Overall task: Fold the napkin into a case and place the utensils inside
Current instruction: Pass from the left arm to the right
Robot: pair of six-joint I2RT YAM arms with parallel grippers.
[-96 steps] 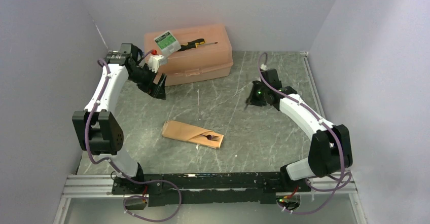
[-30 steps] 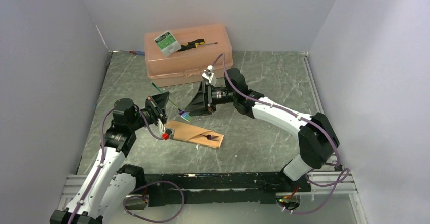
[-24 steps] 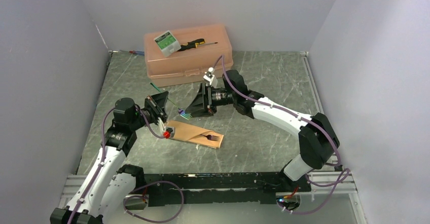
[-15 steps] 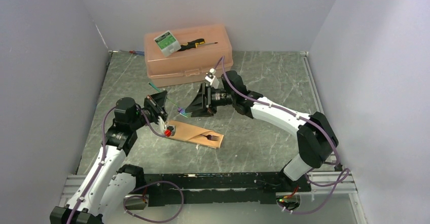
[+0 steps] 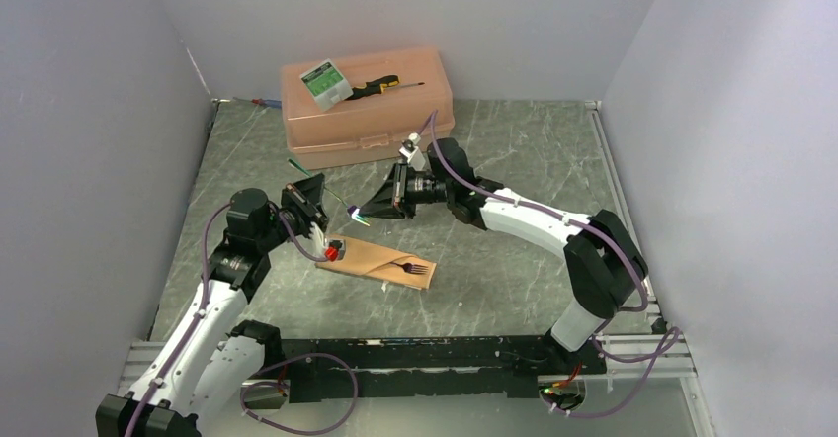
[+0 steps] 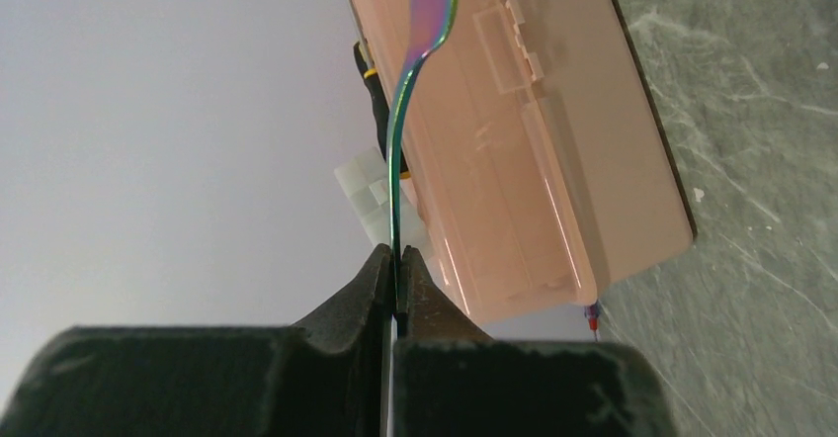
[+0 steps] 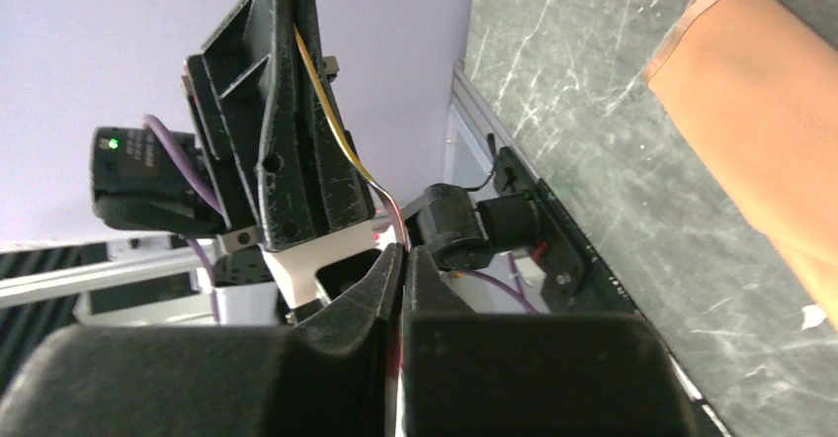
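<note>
— How far along is it?
— The folding looks done. The napkin (image 5: 348, 250) lies on the surface (image 5: 514, 160) as a flat case (image 5: 371, 257).
— And the claws?
— Just above the case's end, the left claw (image 6: 396, 259) pinches the second utensil (image 6: 395, 180). The right claw (image 7: 399, 254) looks pressed together on the same thin piece, so I'd judge it a handover.
— The fork?
— The fork (image 5: 410, 268) seems tucked in, tines out. Only the second utensil remains to be tucked in.

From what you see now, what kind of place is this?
Probably a robot test cell: plain lavender walls enclose the marble-pattern table, with the left arm and right arm on a metal rail.
</note>
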